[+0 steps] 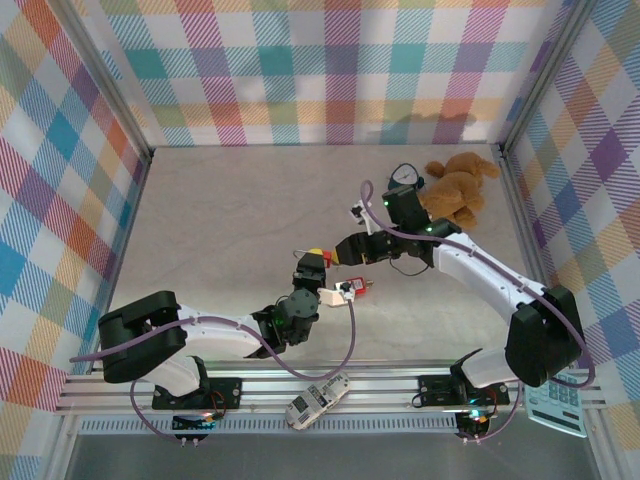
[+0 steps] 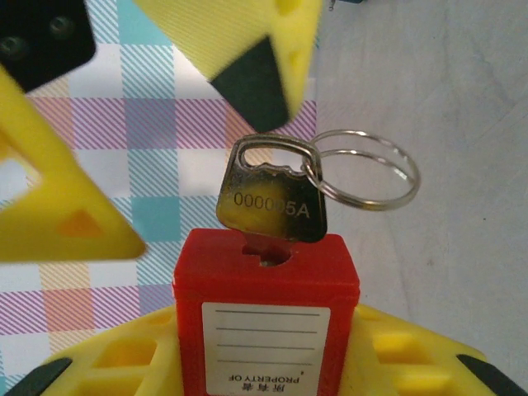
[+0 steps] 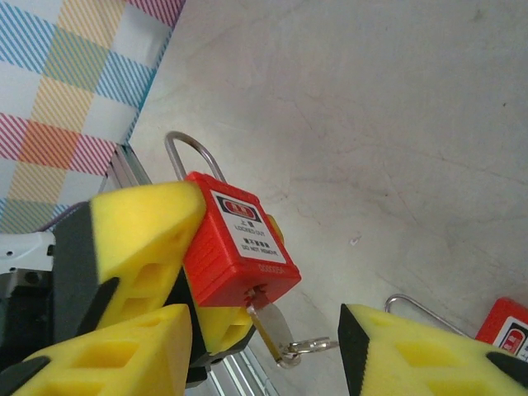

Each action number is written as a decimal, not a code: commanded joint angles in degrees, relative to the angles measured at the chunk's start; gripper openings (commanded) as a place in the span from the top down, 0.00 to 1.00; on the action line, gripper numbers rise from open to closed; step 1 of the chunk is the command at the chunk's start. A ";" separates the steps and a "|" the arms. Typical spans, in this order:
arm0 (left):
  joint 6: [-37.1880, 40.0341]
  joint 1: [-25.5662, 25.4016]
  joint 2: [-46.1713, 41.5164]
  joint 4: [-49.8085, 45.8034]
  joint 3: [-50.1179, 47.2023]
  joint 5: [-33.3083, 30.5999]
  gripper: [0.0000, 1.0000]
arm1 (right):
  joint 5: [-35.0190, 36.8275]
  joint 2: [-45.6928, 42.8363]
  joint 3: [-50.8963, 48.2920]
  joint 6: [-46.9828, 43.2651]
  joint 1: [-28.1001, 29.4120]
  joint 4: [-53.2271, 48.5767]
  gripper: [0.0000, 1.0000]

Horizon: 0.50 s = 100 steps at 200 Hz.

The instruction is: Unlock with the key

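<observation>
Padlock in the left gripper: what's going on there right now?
The left gripper holds the red padlock with the key seated in its keyhole. The right gripper is open with its fingers either side of the key, not gripping it. A second red padlock lies on the table nearby.

Key (image 2: pixel 272 206) blade hidden inside red padlock (image 2: pixel 266 289); second padlock (image 3: pixel 505 328) cut off by right wrist view's right edge.

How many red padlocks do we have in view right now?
2. The held padlock sits in the left gripper with the key inserted; the second padlock lies on the table close beside it. The arms may hide others.
</observation>
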 commanded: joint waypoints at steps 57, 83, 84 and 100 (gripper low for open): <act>1.18 0.25 -0.50 4.26 -0.18 -1.55 0.78 | 4.64 0.48 1.61 -0.70 0.24 -2.05 0.49; 1.17 0.03 -0.39 4.21 -0.19 -1.57 0.78 | 5.31 0.48 1.82 -0.47 0.24 -2.16 0.49; 1.18 0.03 -0.36 4.21 -0.19 -1.58 0.78 | 5.43 0.48 1.85 -0.48 0.24 -2.17 0.48; 1.28 -0.04 -0.42 4.46 -0.19 -1.55 0.78 | 6.31 0.96 2.22 -0.30 0.17 -2.73 0.48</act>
